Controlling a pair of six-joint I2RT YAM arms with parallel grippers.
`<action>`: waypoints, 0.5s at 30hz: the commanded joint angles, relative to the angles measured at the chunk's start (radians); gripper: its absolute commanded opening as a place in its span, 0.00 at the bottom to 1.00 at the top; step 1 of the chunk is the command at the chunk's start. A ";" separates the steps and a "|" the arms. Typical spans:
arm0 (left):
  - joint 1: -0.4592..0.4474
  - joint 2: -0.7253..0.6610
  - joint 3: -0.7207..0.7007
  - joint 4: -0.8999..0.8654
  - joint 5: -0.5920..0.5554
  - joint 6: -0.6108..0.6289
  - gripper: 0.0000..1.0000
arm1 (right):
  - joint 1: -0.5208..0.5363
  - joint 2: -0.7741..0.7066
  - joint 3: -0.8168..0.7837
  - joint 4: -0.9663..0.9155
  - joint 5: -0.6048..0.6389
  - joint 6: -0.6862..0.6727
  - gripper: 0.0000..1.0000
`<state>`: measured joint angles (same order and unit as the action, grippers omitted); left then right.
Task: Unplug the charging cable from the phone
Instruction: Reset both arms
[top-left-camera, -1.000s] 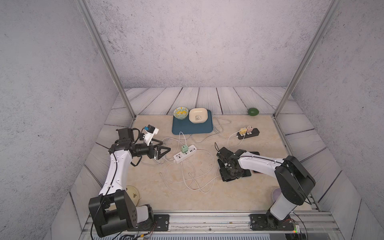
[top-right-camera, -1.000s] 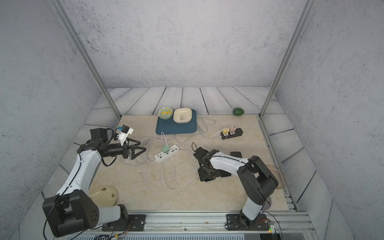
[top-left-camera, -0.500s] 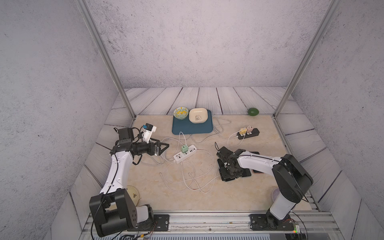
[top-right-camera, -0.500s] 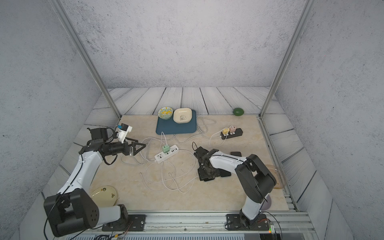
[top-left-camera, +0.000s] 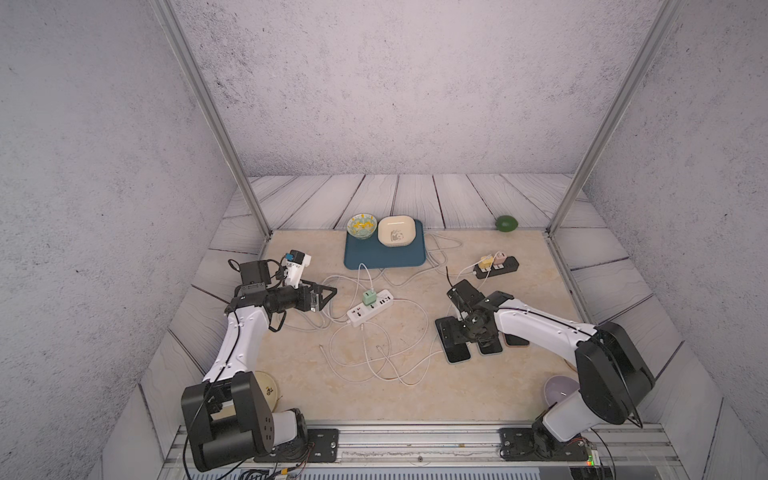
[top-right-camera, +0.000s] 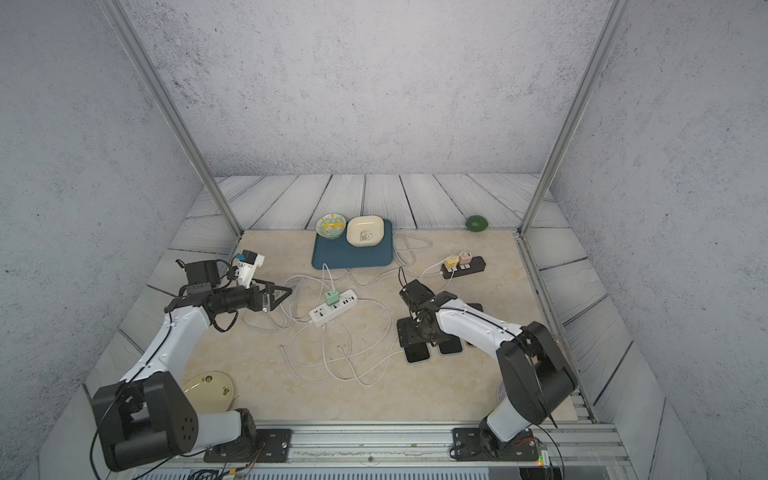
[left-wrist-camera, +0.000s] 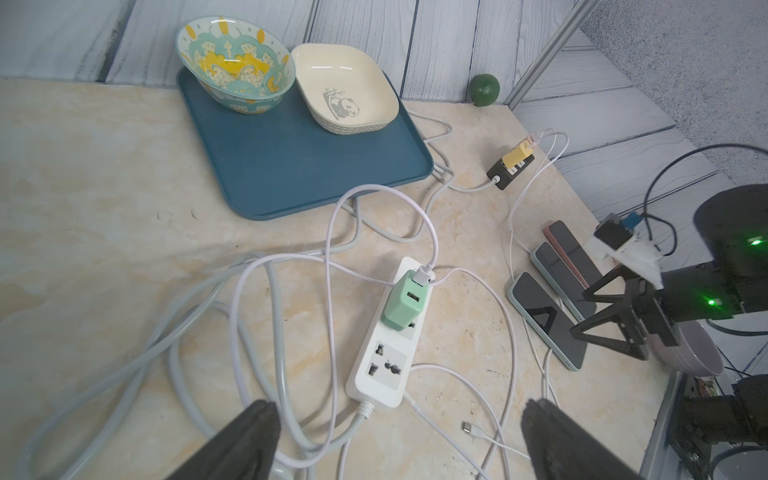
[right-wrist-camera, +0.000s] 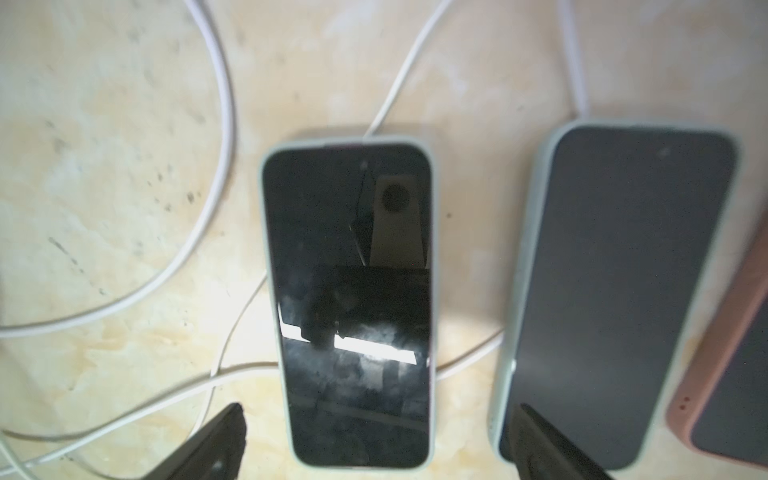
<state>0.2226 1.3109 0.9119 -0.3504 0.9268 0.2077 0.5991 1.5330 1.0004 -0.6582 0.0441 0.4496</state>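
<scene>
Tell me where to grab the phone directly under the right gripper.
I'd pinch its two long edges mid-length, from straight above: the phone lies flat, screen up, narrower than the open right gripper. Mind the neighbouring phone close alongside.

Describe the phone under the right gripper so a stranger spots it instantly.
On the tabletop, find three phones in a row by the right arm. Pick the end phone nearest the white power strip, mint-cased; the opposite end phone is pink.
</scene>
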 joint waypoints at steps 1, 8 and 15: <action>0.008 0.012 -0.064 0.168 -0.048 -0.066 0.98 | -0.061 -0.079 -0.009 0.072 0.072 -0.071 0.99; 0.008 0.055 -0.244 0.554 -0.157 -0.174 0.98 | -0.254 -0.193 -0.082 0.275 0.094 -0.162 0.99; 0.009 0.126 -0.411 0.980 -0.295 -0.293 0.98 | -0.485 -0.212 -0.160 0.416 0.075 -0.231 0.99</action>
<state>0.2226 1.4273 0.5228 0.3679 0.7090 -0.0177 0.1730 1.3327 0.8879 -0.3225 0.1146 0.2703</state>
